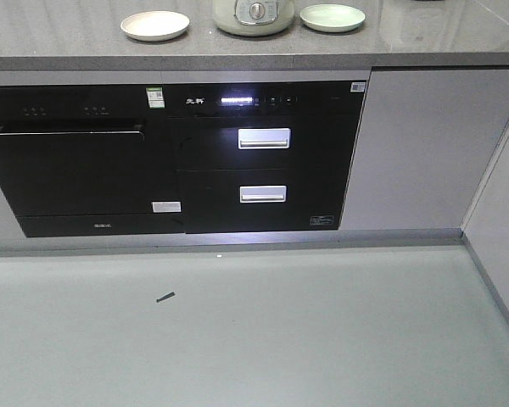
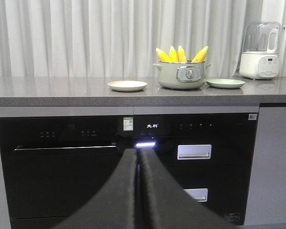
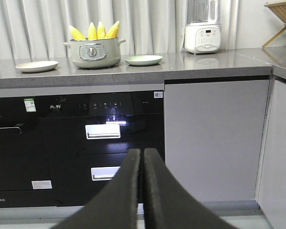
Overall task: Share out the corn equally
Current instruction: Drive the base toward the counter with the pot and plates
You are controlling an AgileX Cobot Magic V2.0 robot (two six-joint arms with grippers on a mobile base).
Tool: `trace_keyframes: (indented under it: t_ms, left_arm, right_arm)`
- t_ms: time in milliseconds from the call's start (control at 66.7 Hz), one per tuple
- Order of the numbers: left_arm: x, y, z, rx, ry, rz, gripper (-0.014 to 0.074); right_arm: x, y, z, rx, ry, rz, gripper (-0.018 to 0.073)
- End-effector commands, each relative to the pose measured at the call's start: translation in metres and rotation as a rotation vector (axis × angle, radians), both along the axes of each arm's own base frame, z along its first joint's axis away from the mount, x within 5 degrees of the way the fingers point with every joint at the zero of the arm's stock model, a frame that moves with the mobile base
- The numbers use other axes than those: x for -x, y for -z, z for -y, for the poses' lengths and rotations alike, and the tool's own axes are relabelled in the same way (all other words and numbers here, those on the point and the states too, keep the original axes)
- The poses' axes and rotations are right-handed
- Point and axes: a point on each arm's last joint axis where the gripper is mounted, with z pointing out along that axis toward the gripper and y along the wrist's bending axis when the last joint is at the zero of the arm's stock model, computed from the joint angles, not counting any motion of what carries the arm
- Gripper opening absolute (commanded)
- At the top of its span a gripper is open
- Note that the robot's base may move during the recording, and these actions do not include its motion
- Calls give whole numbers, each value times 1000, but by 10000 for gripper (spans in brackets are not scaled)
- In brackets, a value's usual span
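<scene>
Several yellow corn cobs stand tips-up in a pale green pot on the grey counter. A cream plate lies left of the pot, and a light green plate lies right of it. Both plates hold nothing. My left gripper is shut and holds nothing, well below and in front of the counter. My right gripper is likewise shut on nothing, low before the cabinets.
Black built-in appliances with silver drawer handles fill the front under the counter. A white blender stands at the counter's right. A grey cabinet door and side cabinet sit right. A small dark scrap lies on the floor.
</scene>
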Motion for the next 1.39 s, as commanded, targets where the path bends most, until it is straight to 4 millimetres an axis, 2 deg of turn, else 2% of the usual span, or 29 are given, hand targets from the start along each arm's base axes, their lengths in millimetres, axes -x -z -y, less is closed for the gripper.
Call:
trace_keyframes:
  t_ms: [0, 1380]
  left_arm:
    - [1, -2, 0, 11, -2, 68, -6]
    - [1, -2, 0, 11, -2, 68, -6]
  right_arm:
    - [0, -4, 0, 16, 4, 69, -5]
    - [0, -4, 0, 16, 4, 69, -5]
